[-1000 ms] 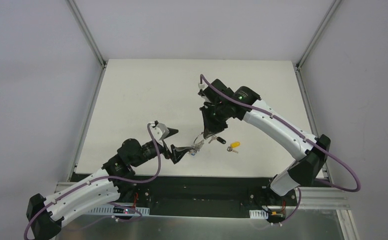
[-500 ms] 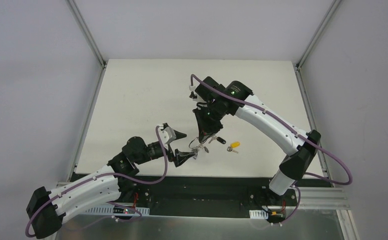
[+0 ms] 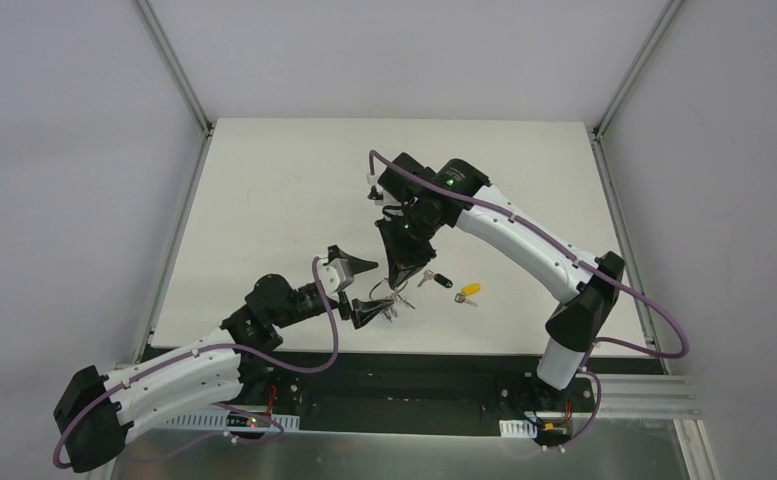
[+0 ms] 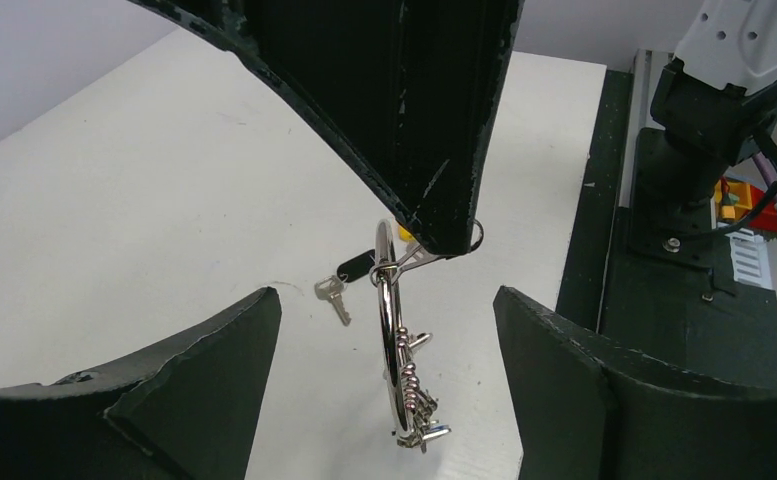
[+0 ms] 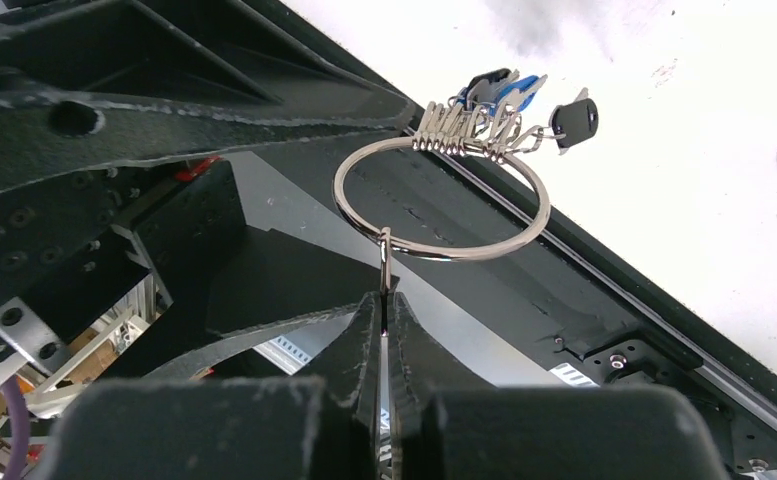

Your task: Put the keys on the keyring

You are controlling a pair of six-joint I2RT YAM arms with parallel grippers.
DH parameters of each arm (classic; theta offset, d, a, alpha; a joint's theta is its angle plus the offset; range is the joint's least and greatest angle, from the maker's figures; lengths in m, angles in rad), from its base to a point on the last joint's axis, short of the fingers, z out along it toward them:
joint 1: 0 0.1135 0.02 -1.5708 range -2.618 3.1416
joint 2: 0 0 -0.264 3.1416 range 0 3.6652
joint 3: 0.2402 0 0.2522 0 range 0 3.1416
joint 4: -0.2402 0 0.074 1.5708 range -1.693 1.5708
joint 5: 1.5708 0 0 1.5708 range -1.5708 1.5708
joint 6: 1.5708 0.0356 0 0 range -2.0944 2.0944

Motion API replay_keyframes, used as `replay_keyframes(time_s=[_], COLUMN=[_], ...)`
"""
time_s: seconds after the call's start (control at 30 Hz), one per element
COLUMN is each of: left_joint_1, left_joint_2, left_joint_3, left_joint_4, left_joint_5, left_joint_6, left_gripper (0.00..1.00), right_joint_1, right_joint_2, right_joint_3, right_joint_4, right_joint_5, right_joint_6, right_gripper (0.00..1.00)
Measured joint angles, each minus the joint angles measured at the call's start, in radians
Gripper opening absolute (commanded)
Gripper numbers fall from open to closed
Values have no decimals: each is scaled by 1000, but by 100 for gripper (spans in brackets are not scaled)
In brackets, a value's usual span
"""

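**Left gripper.** My left gripper (image 4: 386,298) is released and carries nothing. Its two fingers (image 4: 199,385) stand apart on either side of the keyring (image 4: 391,345), and neither finger touches it. Over the last second this gripper has moved up to the ring and its jaws have narrowed a little.

**Keyring.** It hangs in the air between my two grippers, just above the near edge of the table (image 3: 264,200). In the left wrist view I see it edge-on. In the right wrist view it is a full thin silver loop, unbent. A bunch of silver keys and blue tags (image 5: 469,118) is crowded at its 12 o'clock, and a black-headed piece sits at 1 o'clock.

**Right gripper.** My right gripper (image 5: 382,312) is clenched on a small link at the ring's 6 o'clock. In the last second this arm has swung the ring toward 9 o'clock, which placed it inside the left jaws.

**Meaning for the task.** I judge this to be a handover or a bracing step. The left jaws need to steady the ring before a key can be threaded.

**Loose keys.** The black-capped key (image 3: 443,281) and the yellow-capped key (image 3: 471,291) lie flat on the table at 3 o'clock of the ring. They are near it but apart from it, and neither is on the ring yet.
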Motion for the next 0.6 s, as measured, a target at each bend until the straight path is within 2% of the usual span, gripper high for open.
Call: replay_keyframes(time_s=[0.17, 0.6], left_joint_1=[-5, -6], left_joint_2=[14, 19], left_joint_3=[-18, -20], left_joint_4=[26, 56], left_joint_5=[-2, 0], left_joint_6=[19, 31], left_gripper=[74, 56], right_joint_1=[1, 15], right_joint_2=[13, 31], right_joint_3=[10, 20], right_joint_4=[-1, -1], right_joint_5=[-17, -36], right_joint_6=[1, 2], right_gripper=[0, 0])
